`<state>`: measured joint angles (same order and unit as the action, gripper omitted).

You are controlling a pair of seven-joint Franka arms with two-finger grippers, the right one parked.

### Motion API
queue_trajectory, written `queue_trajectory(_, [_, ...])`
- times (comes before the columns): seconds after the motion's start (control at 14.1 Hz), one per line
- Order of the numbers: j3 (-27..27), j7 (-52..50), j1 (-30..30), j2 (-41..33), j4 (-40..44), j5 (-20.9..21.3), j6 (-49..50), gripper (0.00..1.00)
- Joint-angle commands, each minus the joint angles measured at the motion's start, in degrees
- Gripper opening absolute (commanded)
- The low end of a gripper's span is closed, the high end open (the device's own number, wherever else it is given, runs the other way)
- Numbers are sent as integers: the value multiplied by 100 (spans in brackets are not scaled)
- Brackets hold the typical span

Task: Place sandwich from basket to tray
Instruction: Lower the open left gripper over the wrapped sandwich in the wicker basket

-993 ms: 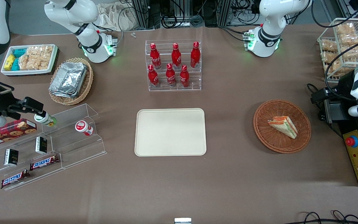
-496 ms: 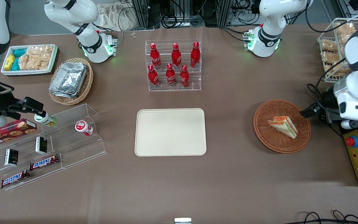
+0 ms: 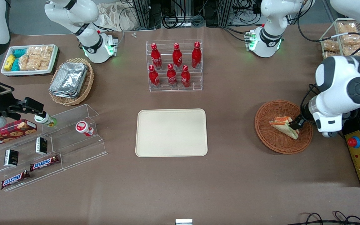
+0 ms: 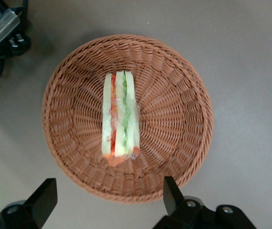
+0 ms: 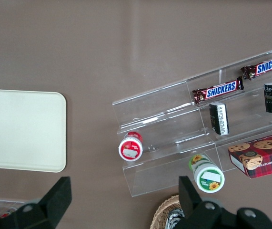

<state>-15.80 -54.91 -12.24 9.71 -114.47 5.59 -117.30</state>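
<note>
The sandwich (image 3: 284, 126) is a wrapped white-bread wedge with green, orange and red layers. It lies in the round reddish-brown basket (image 3: 273, 140) toward the working arm's end of the table. My left gripper (image 3: 296, 124) hangs over the basket's rim, beside the sandwich. In the left wrist view the gripper (image 4: 108, 198) is open and empty, with its fingers (image 4: 171, 194) spread wide above the basket (image 4: 174, 119), and the sandwich (image 4: 120, 114) lies just ahead of them. The beige tray (image 3: 171, 132) sits bare at the table's middle and also shows in the right wrist view (image 5: 21, 129).
A rack of red bottles (image 3: 175, 67) stands farther from the camera than the tray. A control box with a red button (image 3: 359, 156) and a wire rack of snacks (image 3: 342, 40) lie at the working arm's end. An acrylic shelf (image 3: 48, 143) and a tan basket of foil containers (image 3: 70, 81) lie toward the parked arm's end.
My left arm has swung in from the table's end and lowered, bringing the gripper over the basket beside the sandwich. The sandwich, basket and tray have not moved.
</note>
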Motion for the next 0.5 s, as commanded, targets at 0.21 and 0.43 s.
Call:
queue_trajectory(0.21, [33, -265, -24, -136, -795, 144, -617, 99])
queue_trajectory(0.43, [103, -257, -33, -118, -1050, 222, -1013, 99])
